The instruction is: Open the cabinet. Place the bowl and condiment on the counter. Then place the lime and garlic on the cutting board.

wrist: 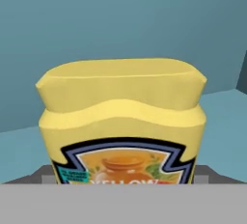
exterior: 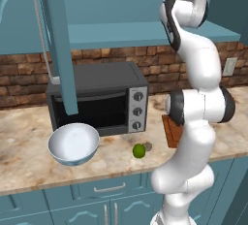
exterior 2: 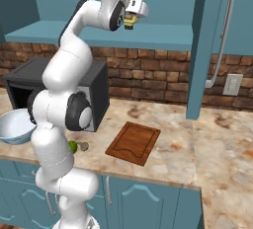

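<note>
A yellow condiment bottle (wrist: pixel 120 121) looms closest to the hand camera, standing upright on the open cabinet's shelf (exterior 2: pixel 163 35), where the arm has reached up for it; the raised reach suggests the bottle is the next thing due on the desk (exterior: pixel 29 166). The cabinet door (exterior: pixel 58 44) stands swung wide, so the opening step looks done. Below, the toaster oven (exterior: pixel 97 98) sits against the brick wall, and the cutting board (exterior 2: pixel 133 142) lies bare beside it, apparently awaiting the lime and garlic. The bowl (exterior: pixel 73 144) already rests on the desk in front of the oven, which suggests its part of the job is finished. The lime (exterior: pixel 139 151) and the small grey garlic (exterior: pixel 147 146) lie touching or nearly so on the desk, left of the board and not yet on it. The tool (exterior 2: pixel 131 23) sits at the bottle with its jaws spread wide, either side of it by the look of things; contact cannot be made out. The label reads "YELLOW", the smaller print beneath being cut off.
</note>
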